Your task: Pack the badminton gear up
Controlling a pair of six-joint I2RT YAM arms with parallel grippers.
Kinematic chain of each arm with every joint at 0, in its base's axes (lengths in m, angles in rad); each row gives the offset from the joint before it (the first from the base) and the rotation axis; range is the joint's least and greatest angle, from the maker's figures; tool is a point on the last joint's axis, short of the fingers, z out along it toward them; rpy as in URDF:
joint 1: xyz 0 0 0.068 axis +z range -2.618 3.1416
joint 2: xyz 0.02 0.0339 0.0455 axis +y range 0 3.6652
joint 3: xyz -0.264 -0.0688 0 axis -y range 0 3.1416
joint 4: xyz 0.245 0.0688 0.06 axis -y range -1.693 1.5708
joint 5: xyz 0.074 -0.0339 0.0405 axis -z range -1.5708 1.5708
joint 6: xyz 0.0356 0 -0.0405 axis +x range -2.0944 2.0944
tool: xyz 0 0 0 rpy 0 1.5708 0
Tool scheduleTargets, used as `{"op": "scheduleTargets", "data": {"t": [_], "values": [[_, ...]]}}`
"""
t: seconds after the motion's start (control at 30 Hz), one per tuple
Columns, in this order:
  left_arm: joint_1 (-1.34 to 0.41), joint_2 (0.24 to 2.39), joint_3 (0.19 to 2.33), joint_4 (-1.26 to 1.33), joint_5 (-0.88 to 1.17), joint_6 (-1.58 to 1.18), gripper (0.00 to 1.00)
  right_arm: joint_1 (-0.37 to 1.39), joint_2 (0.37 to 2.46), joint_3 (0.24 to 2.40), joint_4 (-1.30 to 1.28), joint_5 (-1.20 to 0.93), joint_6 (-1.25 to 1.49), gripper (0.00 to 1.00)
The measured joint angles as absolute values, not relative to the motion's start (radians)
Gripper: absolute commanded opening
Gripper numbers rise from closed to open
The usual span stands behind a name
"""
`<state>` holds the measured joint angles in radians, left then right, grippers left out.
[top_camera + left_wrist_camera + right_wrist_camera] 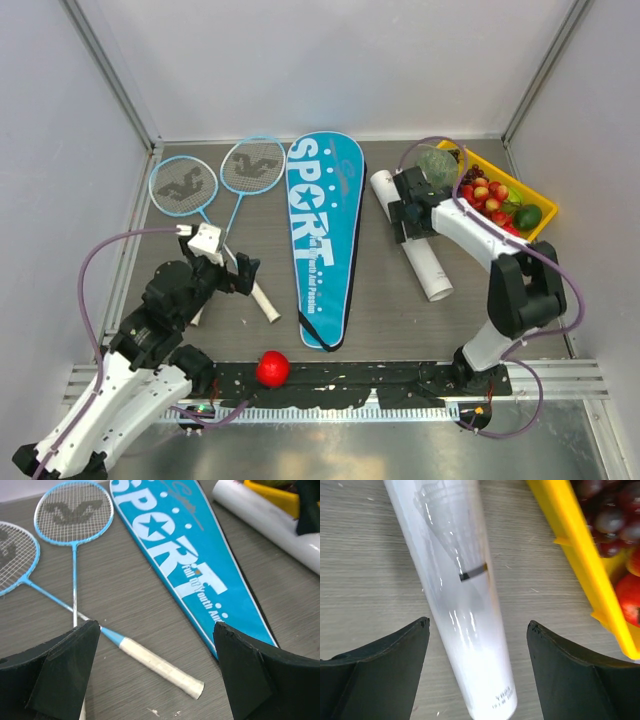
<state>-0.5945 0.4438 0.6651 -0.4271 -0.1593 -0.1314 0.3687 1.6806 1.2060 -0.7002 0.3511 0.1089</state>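
**Ana:** What do you see from up top?

**Ben:** Two rackets (215,180) lie crossed on the left of the table (360,320). The blue cover (322,240) lies flat in the middle. The white tube (428,265) is on its right, near the yellow tray (540,195). A red ball (272,368) sits at the front. I think nothing is packed yet.

**Ana:** And the left wrist camera?

**Ben:** The left gripper (156,630) is wide apart and holds nothing. A white racket handle (160,667) lies under it.

**Ana:** The right one?

**Ben:** The right gripper (479,625) is apart too, with one finger on each side of the tube. It isn't squeezing.

**Ana:** What could go wrong?

**Ben:** The tube is round and shiny, so I think it could roll or slip out of a crooked pinch. The tray is close, so a finger might bump it. The rackets cross, so lifting one might drag the other.
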Motion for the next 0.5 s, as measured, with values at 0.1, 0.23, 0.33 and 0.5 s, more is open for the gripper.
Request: {"op": "scheduleTargets", "data": {"t": [0.1,0.23,0.33,0.5], "values": [[-0.595,0.51,0.689,-0.466,-0.196,-0.133,0.98,0.369,1.566,1.206,-0.712,0.334,0.117,0.81],[-0.585,0.631,0.777,-0.543,-0.273,-0.12,0.95,0.377,1.398,1.192,-0.699,0.253,0.135,0.77],[-0.538,0.741,0.869,-0.602,-0.317,-0.102,0.93,0.395,1.301,1.153,-0.669,0.175,0.154,0.76],[-0.403,0.915,0.952,-0.667,-0.322,-0.066,0.93,0.426,1.164,1.043,-0.598,0.008,0.192,0.76]]}}
